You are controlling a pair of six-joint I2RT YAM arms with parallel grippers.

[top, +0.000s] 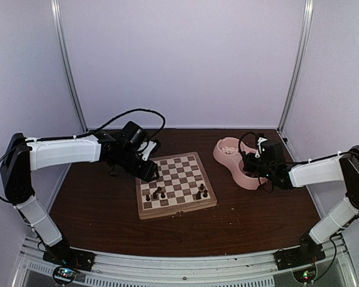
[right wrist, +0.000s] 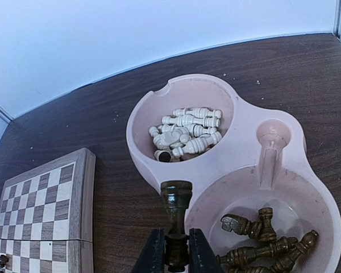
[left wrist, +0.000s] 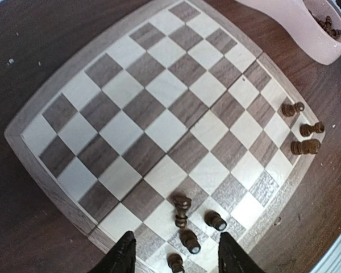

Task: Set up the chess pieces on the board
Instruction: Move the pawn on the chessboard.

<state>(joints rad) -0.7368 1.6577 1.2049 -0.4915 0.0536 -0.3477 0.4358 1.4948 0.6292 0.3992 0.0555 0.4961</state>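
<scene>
Piece (right wrist: 177,207), dark, in right hand (right wrist: 177,253) above pink bowl (right wrist: 241,156)

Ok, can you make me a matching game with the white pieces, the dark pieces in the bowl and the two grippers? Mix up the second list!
Things:
1. white pieces
2. left gripper
3. right gripper
4. loose dark pieces

Where or how:
A. shut on a dark piece
B. far cup of the pink bowl
C. open over the board
D. near cup of the pink bowl

Pairs: 1-B, 2-C, 3-A, 4-D
</scene>
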